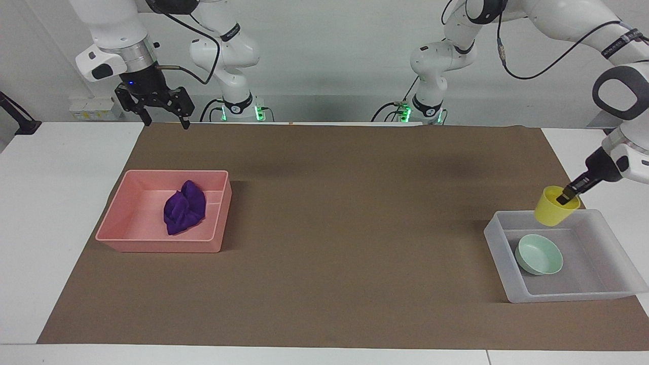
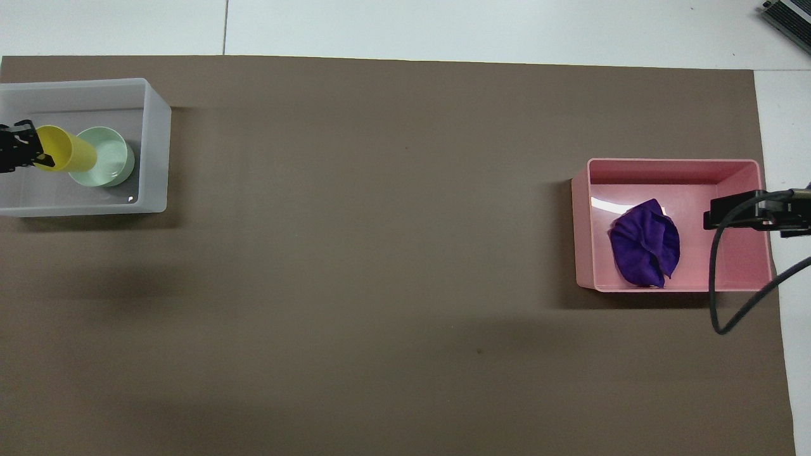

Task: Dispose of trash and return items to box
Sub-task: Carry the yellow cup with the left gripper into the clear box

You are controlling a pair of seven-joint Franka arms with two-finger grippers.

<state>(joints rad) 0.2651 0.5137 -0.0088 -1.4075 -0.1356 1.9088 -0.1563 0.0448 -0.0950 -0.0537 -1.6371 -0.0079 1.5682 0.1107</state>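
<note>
Right end effector waits high over the pink tray, fingers spread wide, nothing in them; the overhead view cuts it off at the frame edge. Below sits the pink tray, purple cloth lying inside. Left end effector pinches the yellow cup by its rim, cup tilted, hanging over the translucent box. Under it, the mint-green bowl rests on the box floor. Overhead, cup overlaps bowl.
</note>
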